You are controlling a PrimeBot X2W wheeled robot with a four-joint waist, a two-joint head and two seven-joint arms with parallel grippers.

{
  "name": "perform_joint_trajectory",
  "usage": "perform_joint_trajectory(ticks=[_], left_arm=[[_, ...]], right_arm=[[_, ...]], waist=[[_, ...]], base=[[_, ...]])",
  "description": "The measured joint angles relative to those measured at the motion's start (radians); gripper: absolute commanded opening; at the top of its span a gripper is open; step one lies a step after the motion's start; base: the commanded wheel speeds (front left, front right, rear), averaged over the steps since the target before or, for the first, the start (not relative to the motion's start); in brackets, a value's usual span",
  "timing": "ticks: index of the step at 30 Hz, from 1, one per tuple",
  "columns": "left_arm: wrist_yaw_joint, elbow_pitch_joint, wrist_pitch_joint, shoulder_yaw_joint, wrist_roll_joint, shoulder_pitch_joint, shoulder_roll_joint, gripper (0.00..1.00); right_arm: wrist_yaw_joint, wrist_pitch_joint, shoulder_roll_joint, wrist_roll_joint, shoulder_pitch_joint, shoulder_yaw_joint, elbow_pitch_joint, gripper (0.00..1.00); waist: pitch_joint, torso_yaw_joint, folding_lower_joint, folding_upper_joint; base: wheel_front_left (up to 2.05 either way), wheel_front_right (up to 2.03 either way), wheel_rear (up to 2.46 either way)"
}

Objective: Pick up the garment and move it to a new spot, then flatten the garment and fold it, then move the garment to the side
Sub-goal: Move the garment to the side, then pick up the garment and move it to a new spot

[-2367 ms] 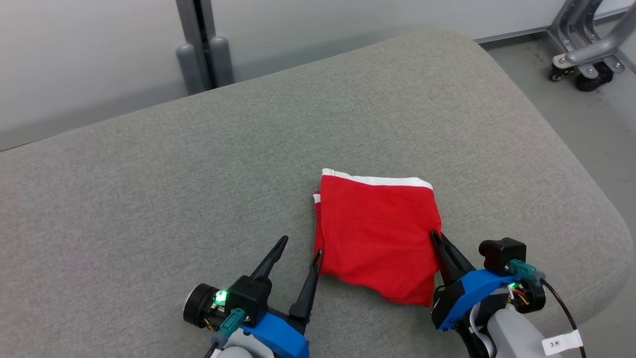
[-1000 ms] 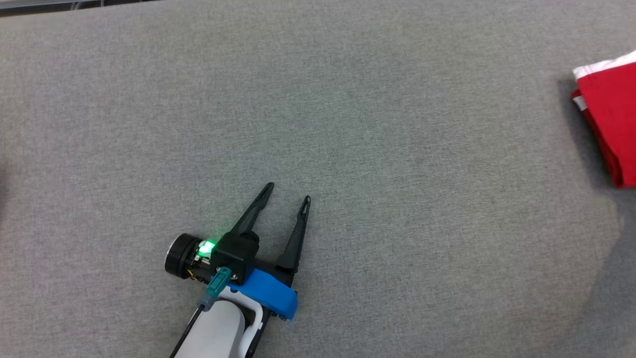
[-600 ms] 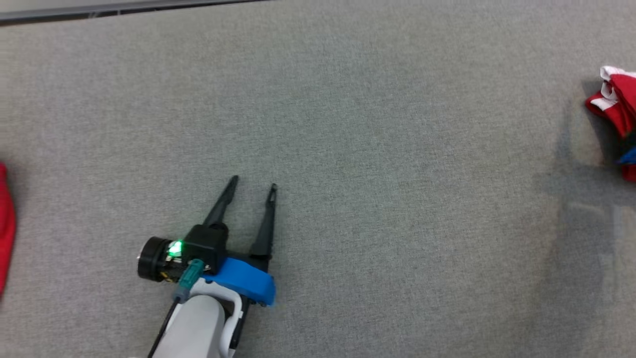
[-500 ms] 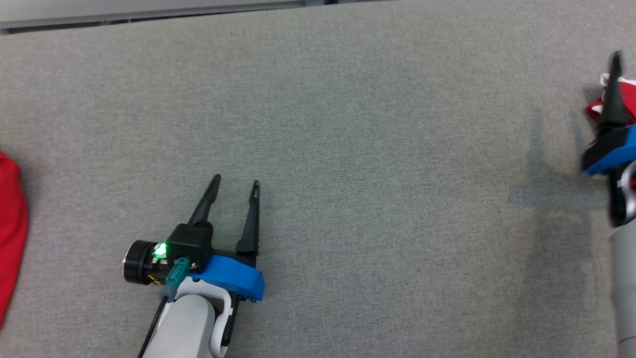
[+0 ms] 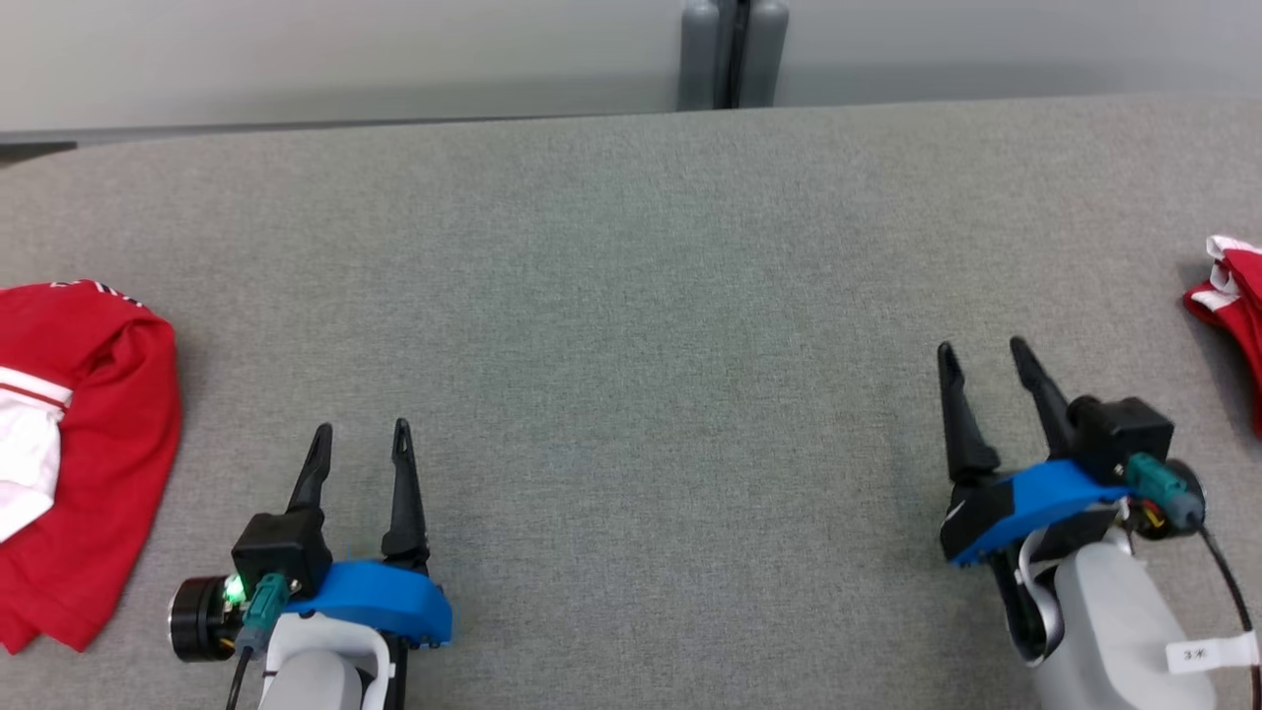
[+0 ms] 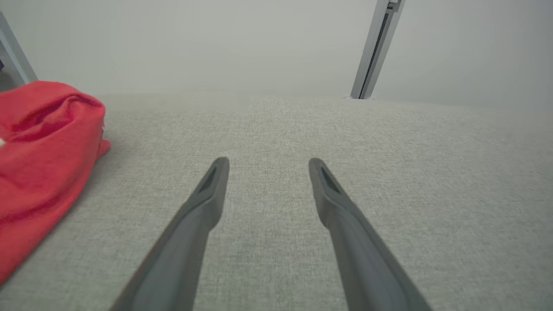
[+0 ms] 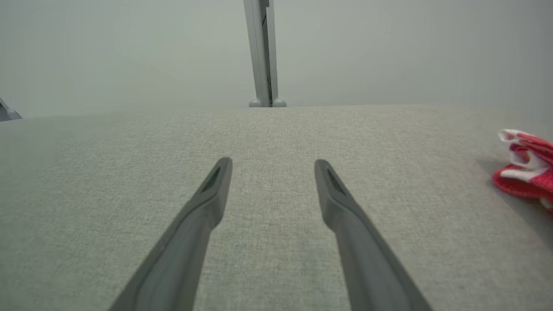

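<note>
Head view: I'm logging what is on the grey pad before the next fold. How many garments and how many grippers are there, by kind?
Red garments: 2, the left garment and the right garment
Grippers: 2, the left gripper and the right gripper, both open
Total: 4

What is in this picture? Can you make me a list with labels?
Surface: grey cushion
Left side: red garment, crumpled, with white parts
Right edge: red and white cloth, bunched up, partly cut off by the picture
Left hand: open, holding nothing
Right hand: open, holding nothing
Behind: grey post
</note>
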Motion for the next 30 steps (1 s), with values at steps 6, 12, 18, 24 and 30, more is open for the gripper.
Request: perform_joint_trajectory(ticks=[6, 12, 18, 24, 30], left_arm=[[-0.002, 0.012, 0.000, 0.029, -0.006, 0.043, 0.000, 1.00], [-0.005, 0.014, 0.000, 0.044, -0.005, 0.094, 0.000, 1.00], [-0.013, 0.016, 0.000, 0.054, -0.004, 0.143, 0.000, 1.00], [-0.022, 0.016, 0.000, 0.052, -0.005, 0.186, 0.000, 1.00], [-0.023, 0.009, 0.000, 0.050, -0.007, 0.201, 0.000, 1.00]], right_arm=[[0.000, 0.000, 0.007, -0.012, 0.078, 0.046, -0.040, 1.00], [0.000, 0.000, 0.010, 0.008, 0.124, 0.059, -0.073, 1.00], [0.000, 0.000, 0.010, 0.029, 0.171, 0.068, -0.079, 1.00], [0.000, 0.000, 0.010, 0.048, 0.216, 0.084, -0.075, 1.00], [0.000, 0.000, 0.010, 0.069, 0.228, 0.100, -0.069, 1.00]], waist=[[-0.048, 0.012, 0.0000, 0.0000], [-0.094, 0.007, 0.0000, 0.0000], [-0.161, 0.010, -0.0001, 0.0000], [-0.223, 0.007, -0.0002, 0.0000], [-0.240, 0.003, -0.0002, 0.0000]], base=[[0.00, 0.00, 0.00], [0.00, 0.00, 0.00], [0.00, 0.00, 0.00], [0.00, 0.00, 0.00], [0.00, 0.00, 0.00]])
